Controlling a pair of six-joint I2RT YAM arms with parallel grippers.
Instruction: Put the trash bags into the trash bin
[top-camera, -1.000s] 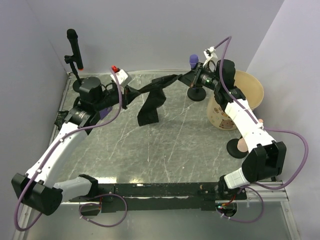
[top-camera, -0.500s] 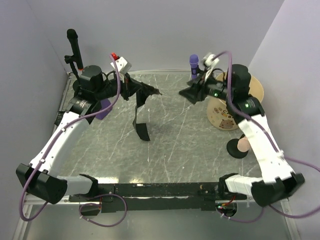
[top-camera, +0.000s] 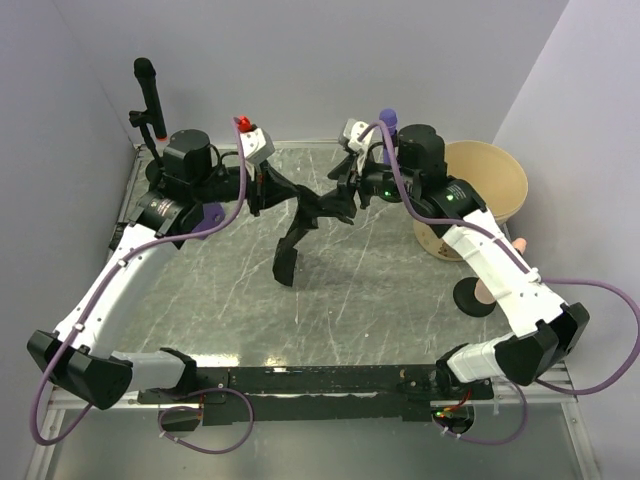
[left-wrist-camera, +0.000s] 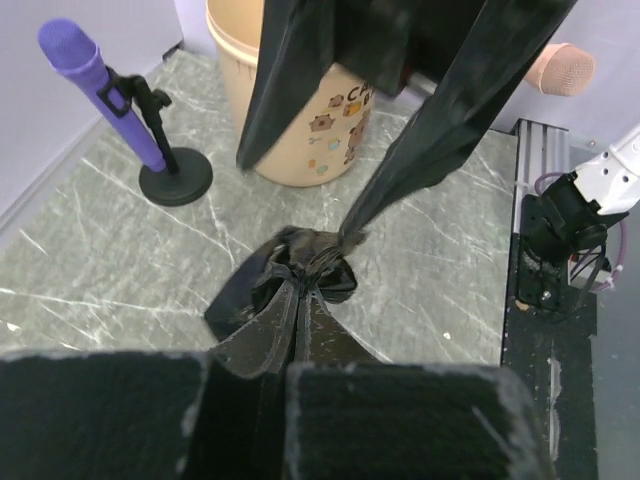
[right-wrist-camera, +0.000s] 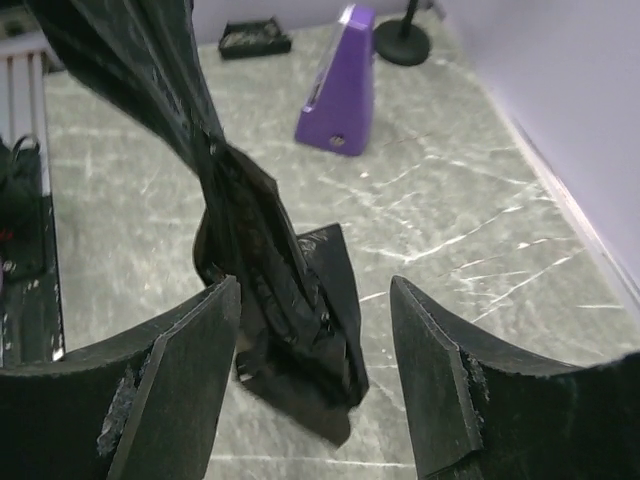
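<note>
A black trash bag (top-camera: 300, 215) hangs stretched above the table's middle, its lower end near the marble. My left gripper (top-camera: 262, 190) is shut on the bunched film, and the left wrist view shows the bag (left-wrist-camera: 300, 290) pinched at the jaws (left-wrist-camera: 283, 365). My right gripper (top-camera: 348, 192) stands open at the bag's upper right edge. In the right wrist view the bag (right-wrist-camera: 270, 290) shows between my spread fingers (right-wrist-camera: 315, 375); whether they touch it is unclear. The tan trash bin (top-camera: 510, 170) stands at the back right, and its printed side (left-wrist-camera: 335, 140) shows behind the bag.
A purple microphone (top-camera: 388, 120) on a stand rises behind my right gripper. A pink microphone (top-camera: 485, 290) stands in front of the bin. A black microphone (top-camera: 147, 95) stands in the back left corner. A purple wedge (top-camera: 205, 218) sits under my left arm.
My right gripper let go of the bag's end, opened wide, swung out and came back left to the bag. The left gripper kept its hold and carried the bag slightly right.
</note>
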